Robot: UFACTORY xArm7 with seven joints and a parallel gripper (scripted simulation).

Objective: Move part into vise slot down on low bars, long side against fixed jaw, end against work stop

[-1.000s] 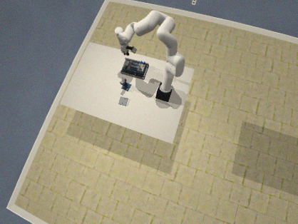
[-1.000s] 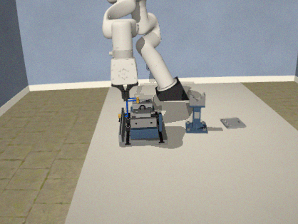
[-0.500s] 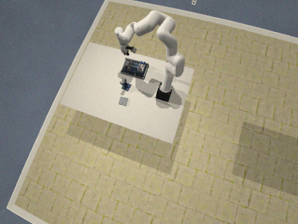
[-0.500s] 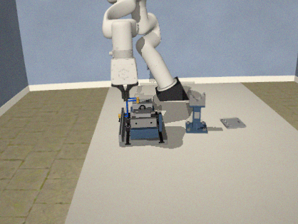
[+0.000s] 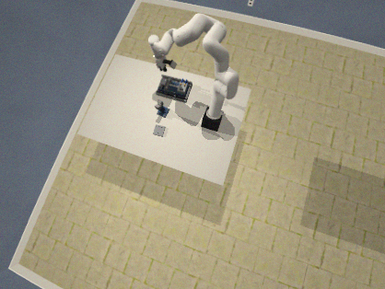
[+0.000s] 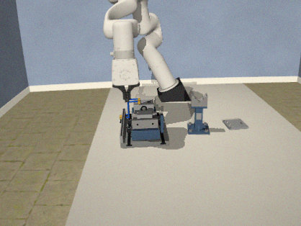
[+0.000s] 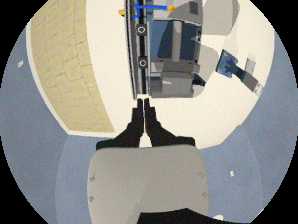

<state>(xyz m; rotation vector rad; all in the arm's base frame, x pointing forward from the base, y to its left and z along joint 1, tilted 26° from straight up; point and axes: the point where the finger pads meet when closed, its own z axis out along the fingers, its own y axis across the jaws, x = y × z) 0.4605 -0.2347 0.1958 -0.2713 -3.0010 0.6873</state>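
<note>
The vise (image 6: 144,126) stands on the white mat, with blue hoses at its far left corner; it also shows in the top view (image 5: 174,87) and in the wrist view (image 7: 166,50). A grey block, seemingly the part (image 6: 145,112), lies in the vise between the jaws; its slot side and its contact with the jaw and stop are too small to tell. The infeed plate (image 6: 235,124) is bare. My gripper (image 6: 127,96) is shut and empty. It hangs in the air above the vise's left rail, fingers pointing down and touching nothing, as the wrist view (image 7: 144,104) also shows.
The blue V-block stand (image 6: 199,114) is between the vise and the infeed plate, with nothing in it. The arm's black base (image 6: 173,91) is behind the vise. Tiled floor surrounds the mat.
</note>
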